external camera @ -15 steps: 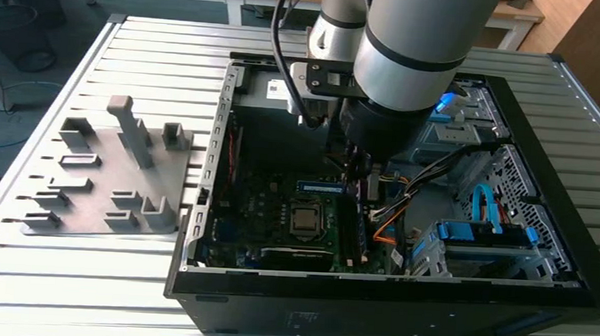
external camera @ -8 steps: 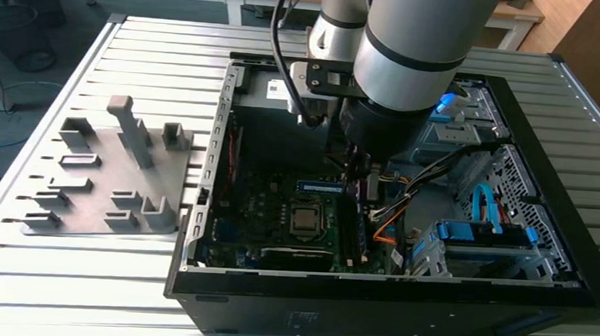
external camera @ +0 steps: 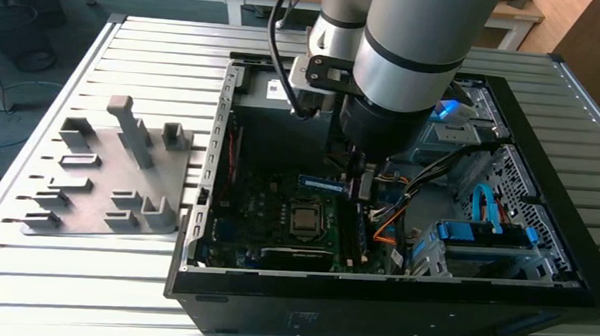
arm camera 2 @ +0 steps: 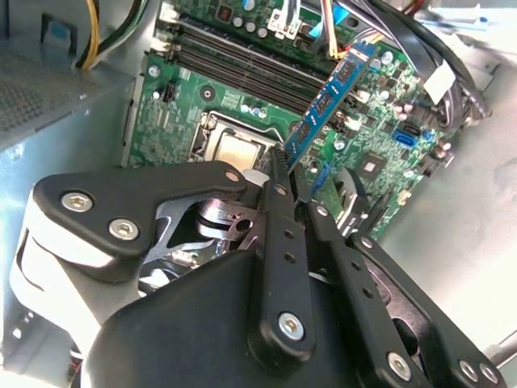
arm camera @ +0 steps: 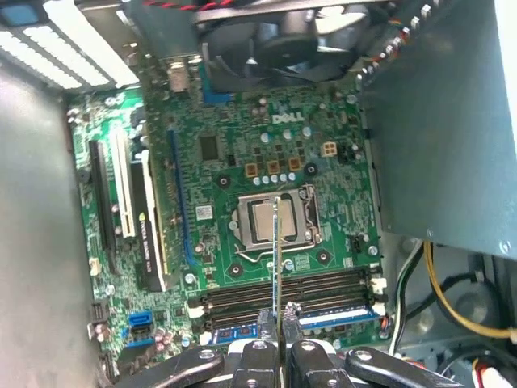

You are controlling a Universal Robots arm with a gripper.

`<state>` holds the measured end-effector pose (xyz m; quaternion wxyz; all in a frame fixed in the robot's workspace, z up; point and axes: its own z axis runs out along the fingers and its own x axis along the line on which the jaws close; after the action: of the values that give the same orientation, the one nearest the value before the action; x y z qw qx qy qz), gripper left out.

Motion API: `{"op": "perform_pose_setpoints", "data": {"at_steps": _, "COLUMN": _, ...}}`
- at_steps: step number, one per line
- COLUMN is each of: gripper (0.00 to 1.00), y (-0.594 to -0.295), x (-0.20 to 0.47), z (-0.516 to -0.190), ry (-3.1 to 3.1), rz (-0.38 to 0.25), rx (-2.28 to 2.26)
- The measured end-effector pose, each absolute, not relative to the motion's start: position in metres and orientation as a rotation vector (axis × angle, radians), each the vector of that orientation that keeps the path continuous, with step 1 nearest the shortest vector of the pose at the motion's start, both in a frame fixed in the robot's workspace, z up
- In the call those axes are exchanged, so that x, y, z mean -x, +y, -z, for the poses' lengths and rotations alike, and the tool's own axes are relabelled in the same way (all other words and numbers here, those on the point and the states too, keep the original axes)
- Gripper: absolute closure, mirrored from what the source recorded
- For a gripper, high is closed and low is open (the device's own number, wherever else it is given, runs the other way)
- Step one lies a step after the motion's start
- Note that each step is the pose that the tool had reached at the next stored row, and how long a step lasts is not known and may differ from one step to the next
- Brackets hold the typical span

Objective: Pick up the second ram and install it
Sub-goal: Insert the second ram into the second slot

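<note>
My gripper [external camera: 359,188] hangs inside the open computer case [external camera: 272,297], shut on the second ram [external camera: 323,184]. The ram is a thin blue stick with black chips. In the second wrist view it juts out from between my gripper's [arm camera 2: 289,166] fingers, and the ram [arm camera 2: 327,101] floats above the motherboard [arm camera 2: 182,129]. In the first wrist view my gripper [arm camera: 279,335] holds the ram [arm camera: 276,259] edge-on, lying crosswise over the black memory slots [arm camera: 242,295]. A blue strip [arm camera: 335,321] lies along the slot nearest the fingers.
The processor socket [arm camera: 271,222] sits beside the slots, with a fan [arm camera: 275,40] beyond it and a metal box wall [arm camera: 436,121] close by. Loose cables [external camera: 402,196] and a blue flat cable [external camera: 483,208] crowd the case's right. A grey holder tray [external camera: 115,174] stands outside.
</note>
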<state>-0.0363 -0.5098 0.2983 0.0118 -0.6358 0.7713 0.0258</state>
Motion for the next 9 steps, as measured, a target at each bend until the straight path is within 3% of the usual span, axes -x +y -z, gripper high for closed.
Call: {"op": "perform_pose_setpoints", "data": {"at_steps": 9, "gripper": 0.86, "y": -0.5098, "x": 0.0363, "z": -0.2978, "ry": 2.494, "rz": -0.079, "rx": 1.866}}
